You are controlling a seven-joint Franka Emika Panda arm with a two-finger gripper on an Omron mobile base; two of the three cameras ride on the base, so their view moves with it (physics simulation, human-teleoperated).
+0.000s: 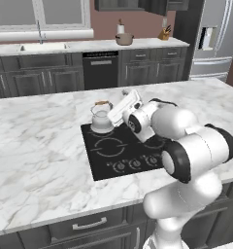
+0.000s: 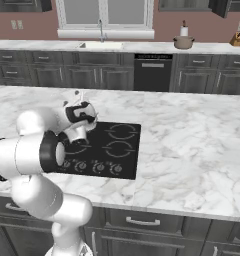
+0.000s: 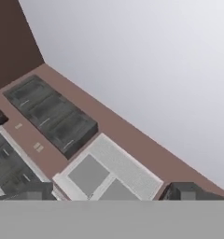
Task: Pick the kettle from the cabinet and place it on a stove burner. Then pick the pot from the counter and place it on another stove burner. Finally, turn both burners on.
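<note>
The kettle (image 1: 101,116) stands upright on the far left burner of the black cooktop (image 1: 119,151) (image 2: 123,149), its brown-topped handle up. My gripper (image 1: 125,92) (image 2: 77,94) is just right of the kettle and above it, tilted up and away, not touching it. In the hand view the gripper (image 3: 109,192) is open, with nothing between its dark fingertips (image 3: 35,190), and it looks at the ceiling and the wall cabinet (image 3: 51,114). The beige pot (image 1: 124,39) (image 2: 183,42) sits on the back counter (image 1: 147,44). Small knobs (image 1: 134,164) (image 2: 87,165) line the cooktop's near edge.
The cooktop is set in a marble island (image 1: 36,141) (image 2: 192,140). On the back counter are a paper-towel roll (image 1: 120,28), a knife block (image 1: 164,33) (image 2: 237,38) and a sink (image 1: 43,47) (image 2: 101,45). A steel fridge (image 1: 213,39) stands at far right.
</note>
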